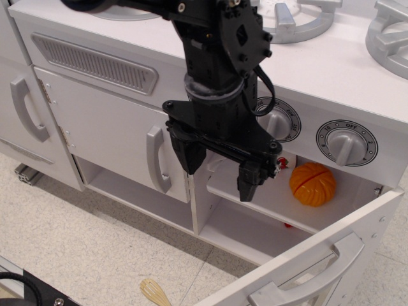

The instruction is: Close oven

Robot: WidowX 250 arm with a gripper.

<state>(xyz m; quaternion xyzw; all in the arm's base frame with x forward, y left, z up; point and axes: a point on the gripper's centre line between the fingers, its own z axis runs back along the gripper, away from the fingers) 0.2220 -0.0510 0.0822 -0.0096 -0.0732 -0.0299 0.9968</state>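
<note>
The white toy oven (248, 223) is open. Its door (319, 268) hangs out toward the lower right, with the wide grey handle (312, 280) on its outer face. Inside, an orange toy fruit (312, 184) rests on the oven shelf (255, 197). Two grey dial knobs (346, 143) sit above the opening. My black gripper (220, 172) hangs in front of the oven opening, left of the fruit and above the door. Its fingers (248, 182) are apart and hold nothing.
A solid white cabinet door with a vertical grey handle (156, 159) stands left of the oven. Another handled door (25, 108) is at far left. Grey burners (299, 19) lie on the stove top. A small whisk (155, 292) lies on the floor.
</note>
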